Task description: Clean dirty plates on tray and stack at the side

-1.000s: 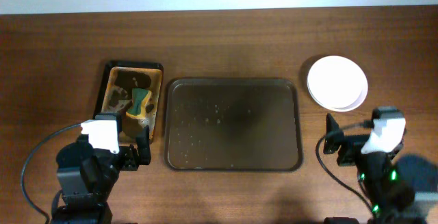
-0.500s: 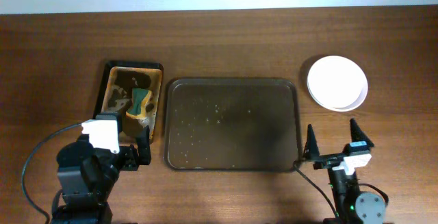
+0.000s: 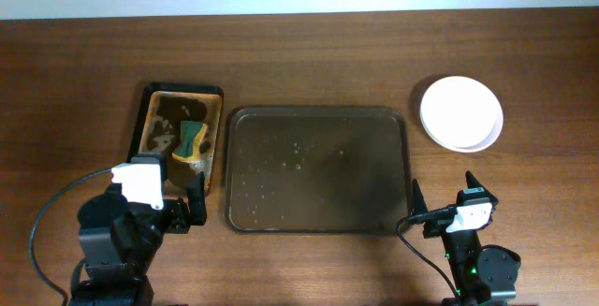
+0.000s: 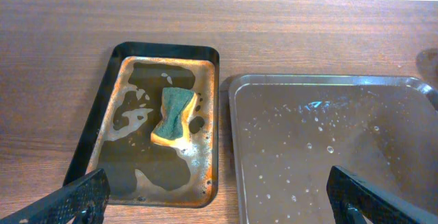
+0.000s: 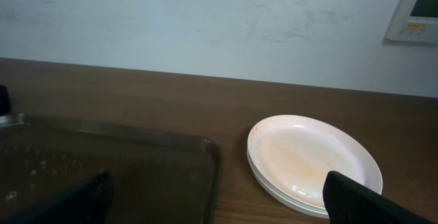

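matt wood-grain table [image 3: 299, 53], wet glossy brown tray [image 3: 318, 170], smooth glossy plates [image 3: 460, 111], porous sponge [image 3: 191, 139]

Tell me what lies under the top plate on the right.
Under the top plate, at least one lower plate shows only its rim along the near edge. The rest is covered, so I cannot count the stack or check for sauce.

Overhead straight down, wrist views low, sharing tray [image 3: 318, 170]
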{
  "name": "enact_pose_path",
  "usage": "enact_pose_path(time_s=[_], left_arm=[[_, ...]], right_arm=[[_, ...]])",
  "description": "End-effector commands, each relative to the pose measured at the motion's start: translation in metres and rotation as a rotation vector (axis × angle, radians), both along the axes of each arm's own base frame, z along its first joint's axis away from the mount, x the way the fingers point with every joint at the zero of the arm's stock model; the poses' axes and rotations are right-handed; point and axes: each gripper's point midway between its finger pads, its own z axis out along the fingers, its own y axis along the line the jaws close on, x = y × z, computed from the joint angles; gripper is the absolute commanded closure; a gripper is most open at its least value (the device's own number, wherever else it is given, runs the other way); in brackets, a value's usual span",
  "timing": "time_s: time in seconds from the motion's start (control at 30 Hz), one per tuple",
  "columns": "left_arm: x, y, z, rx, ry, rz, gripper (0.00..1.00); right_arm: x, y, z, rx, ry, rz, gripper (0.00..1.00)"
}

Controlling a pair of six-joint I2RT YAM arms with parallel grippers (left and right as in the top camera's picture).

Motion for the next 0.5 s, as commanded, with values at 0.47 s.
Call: enact_pose_path(time_s=[0.47], left_arm=[[-0.0052,0.0020,-0.0028,0.013,0.005,0.001,0.00]], right_arm=[[-0.0003,0.0030,-0.0028,-0.001,0.006,0.014,0.02]])
